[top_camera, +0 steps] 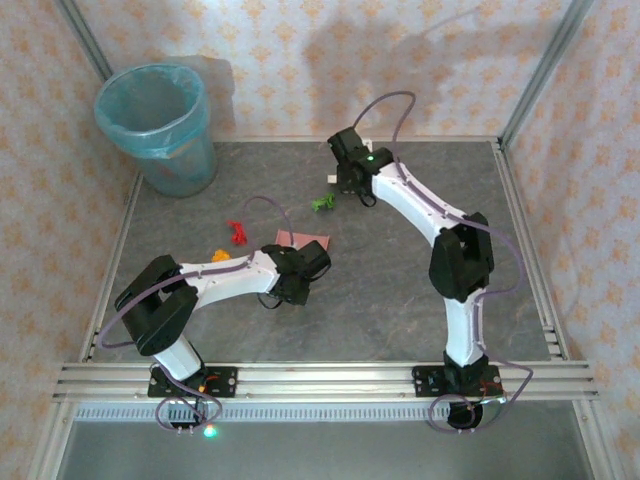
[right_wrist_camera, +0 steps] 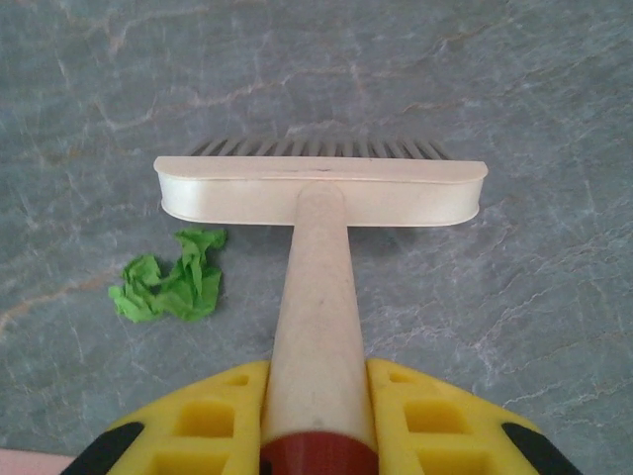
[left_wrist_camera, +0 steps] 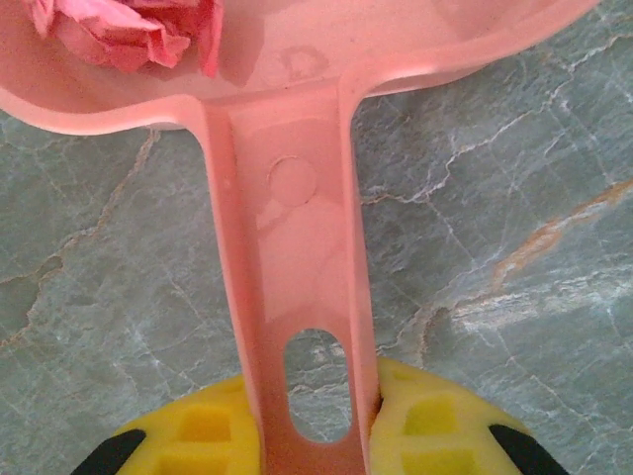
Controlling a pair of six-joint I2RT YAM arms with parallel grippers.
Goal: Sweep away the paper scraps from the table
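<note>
Paper scraps lie loose on the table between the two arms, and both grippers are holding a tool.

Seen from above, a green scrap (top_camera: 321,203) lies on the table (top_camera: 420,320) just beside the right gripper (top_camera: 350,178), while a red scrap (top_camera: 237,232) and an orange scrap (top_camera: 220,256) lie left of the pink dustpan (top_camera: 303,240), near the left arm. The left gripper (left_wrist_camera: 316,426) has its jaws narrow, one yellow finger (left_wrist_camera: 435,426) on each side of the dustpan's flat handle. A pink crumpled wad (left_wrist_camera: 129,30) lies inside the pan. The right gripper's jaws are clamped on the round handle of a cream brush (right_wrist_camera: 321,188). In its wrist view the green scrap lies left of the handle, near the brush head but apart from it. A blue bin (top_camera: 155,125) stands at the far left corner.
</note>
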